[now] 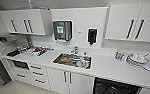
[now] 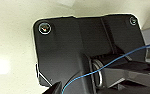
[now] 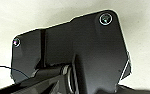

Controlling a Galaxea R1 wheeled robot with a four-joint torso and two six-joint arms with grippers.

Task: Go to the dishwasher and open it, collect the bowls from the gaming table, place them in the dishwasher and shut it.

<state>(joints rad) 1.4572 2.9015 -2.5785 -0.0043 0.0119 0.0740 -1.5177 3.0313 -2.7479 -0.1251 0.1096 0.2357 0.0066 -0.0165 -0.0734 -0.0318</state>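
Note:
The dishwasher (image 1: pixel 116 87) sits under the white counter at the lower right of the head view. It shows as a dark rectangle with faint rack lines, and I cannot tell how far its door is open. The bowls and the gaming table are out of view. In each wrist view the arm's dark plate hangs over a pale floor.
A steel sink (image 1: pixel 56 60) with dishes in it lies in the white counter (image 1: pixel 106 67), left of the dishwasher. White plates (image 1: pixel 137 60) are stacked at the right and clutter (image 1: pixel 38 50) lies at the left. White cabinets (image 1: pixel 58 81) with bar handles stand below, wall cabinets (image 1: pixel 126 22) above.

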